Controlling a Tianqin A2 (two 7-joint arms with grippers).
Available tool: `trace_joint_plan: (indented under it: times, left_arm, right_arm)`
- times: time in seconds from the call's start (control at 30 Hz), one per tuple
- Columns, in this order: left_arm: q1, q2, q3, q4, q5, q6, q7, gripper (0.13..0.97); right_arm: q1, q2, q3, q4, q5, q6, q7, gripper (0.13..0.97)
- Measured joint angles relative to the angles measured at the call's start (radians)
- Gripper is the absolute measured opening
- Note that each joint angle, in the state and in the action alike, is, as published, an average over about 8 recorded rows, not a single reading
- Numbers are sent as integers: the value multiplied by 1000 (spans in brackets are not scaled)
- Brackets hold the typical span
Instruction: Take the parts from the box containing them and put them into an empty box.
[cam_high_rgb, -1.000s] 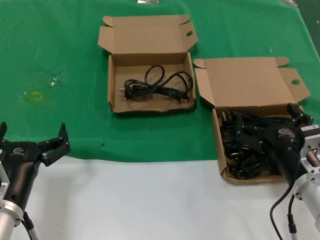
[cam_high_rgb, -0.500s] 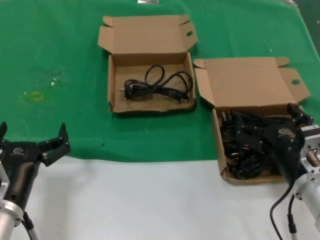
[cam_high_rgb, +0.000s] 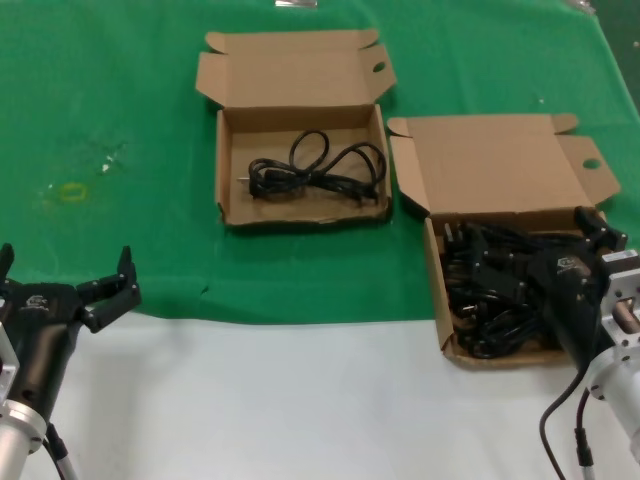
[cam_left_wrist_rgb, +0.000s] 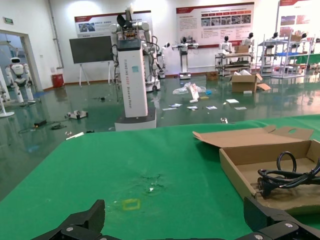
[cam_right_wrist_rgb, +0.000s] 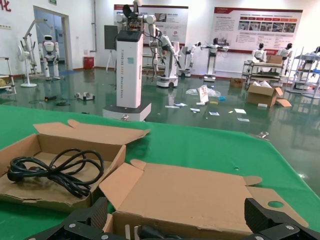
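Black left end effector, black right end effector, white logos, silver wrists, black cables

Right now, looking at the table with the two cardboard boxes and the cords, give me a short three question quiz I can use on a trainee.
1. True or false: the far box holds exactly one power cord.
2. Which gripper is over the full box of tangled cords?
A. the left gripper
B. the right gripper
C. neither
3. Fill in: the left gripper hangs with fingers open above the ____ part of the table.

Key: 1 true; 2 B; 3 white.
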Motion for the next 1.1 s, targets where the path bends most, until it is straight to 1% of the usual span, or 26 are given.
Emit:
trace_joint_plan:
  times: [1.1]
  left_arm:
    - [0,0,0,0,0,0,0,966]
  right_arm:
    - [0,0,0,0,0,0,0,966]
